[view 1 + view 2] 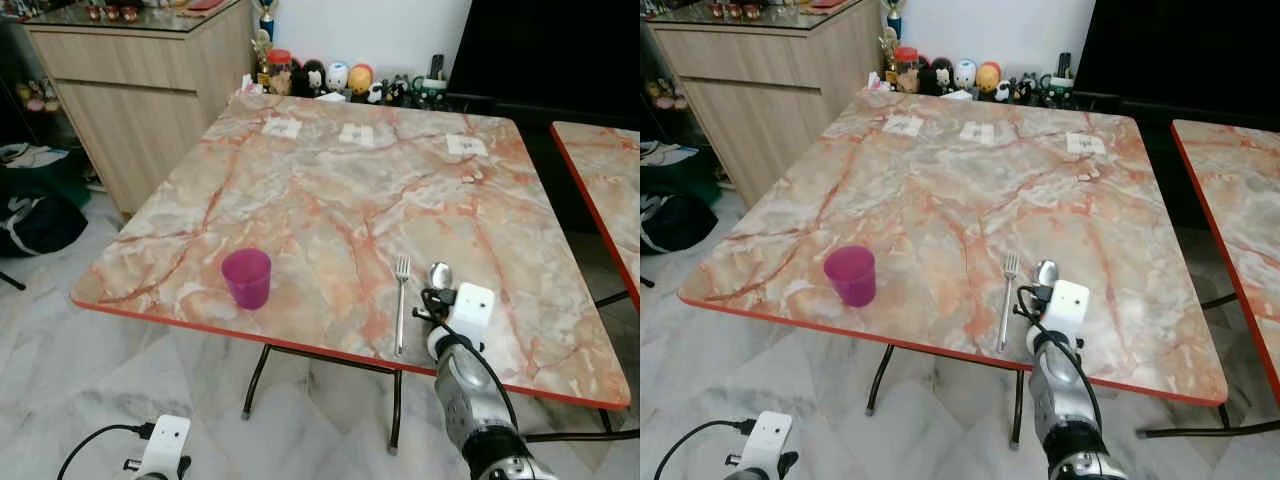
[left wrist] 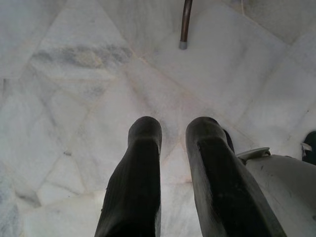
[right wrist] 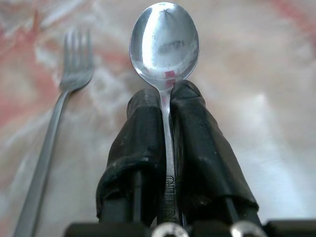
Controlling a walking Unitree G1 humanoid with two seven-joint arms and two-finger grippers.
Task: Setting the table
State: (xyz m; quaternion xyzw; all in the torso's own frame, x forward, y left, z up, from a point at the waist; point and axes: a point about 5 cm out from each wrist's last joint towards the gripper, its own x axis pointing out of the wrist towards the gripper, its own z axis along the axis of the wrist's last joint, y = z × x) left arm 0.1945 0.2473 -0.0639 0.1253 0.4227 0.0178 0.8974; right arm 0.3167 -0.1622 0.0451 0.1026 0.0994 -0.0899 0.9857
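- Now, my right gripper (image 3: 165,106) was clamped on the spoon (image 3: 164,42), both fingers pressed against its handle with the bowl sticking out past the tips.
- That spoon was over the table, near the near edge, just right of the fork (image 1: 401,300); whether it touched the top I could not tell.
- The fork lay flat on the table, tines pointing away from me, handle reaching toward the near edge.
- A pink cup (image 1: 247,277) stood upright on the table, well left of the fork and near the same edge.
- My left gripper (image 2: 173,143) hung low beside the table, over the floor (image 2: 74,98), its fingers slightly apart and holding nothing.
- Figurines (image 1: 335,78) lined the far side of the table.
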